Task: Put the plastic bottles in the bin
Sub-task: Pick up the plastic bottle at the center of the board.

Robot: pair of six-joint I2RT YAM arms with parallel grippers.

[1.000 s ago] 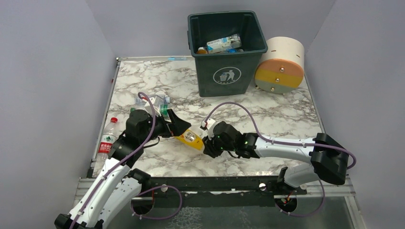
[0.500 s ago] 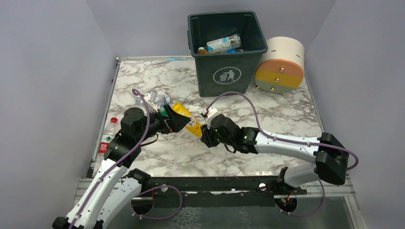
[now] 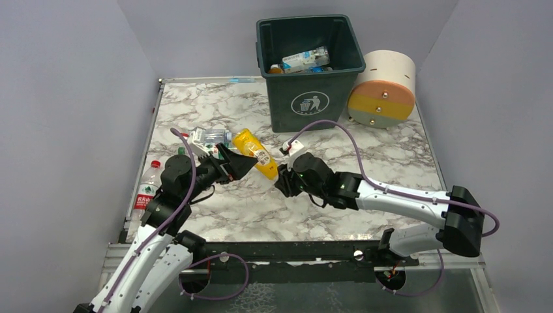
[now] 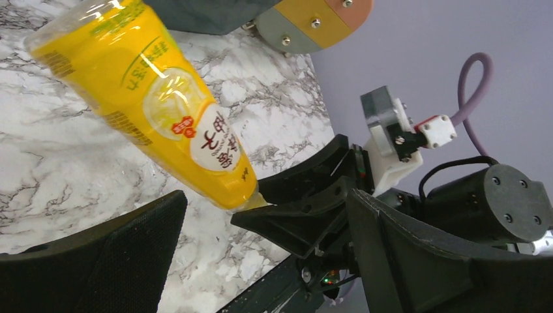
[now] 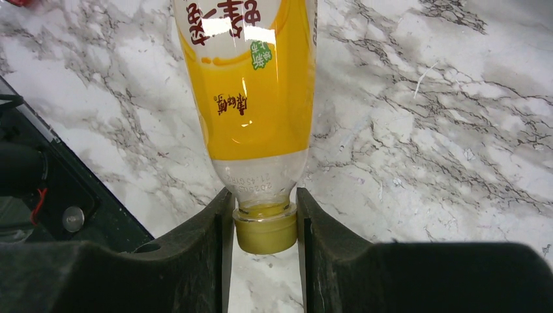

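Right hand (image 3: 282, 177) is clamped on the cap of the yellow-orange bottle (image 3: 253, 152). The cap end is nearest the arms, the base aims far-left, and the long axis slants above the worktop (image 3: 391, 150). Left hand (image 3: 242, 166) gapes wide just beside it, gripping nothing. A second ago the bottle sat nearer; now it's closer to the bin (image 3: 310, 104).

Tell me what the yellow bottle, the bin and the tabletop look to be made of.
Yellow bottle: thin glossy plastic, it seems; clear at the neck, glare on its printed yellow label.
Bin: dark green moulded plastic, probably, fairly matte; even colour, thick rim.
Tabletop: white with grey veins, slight sheen; real marble or a printed laminate, cannot tell.
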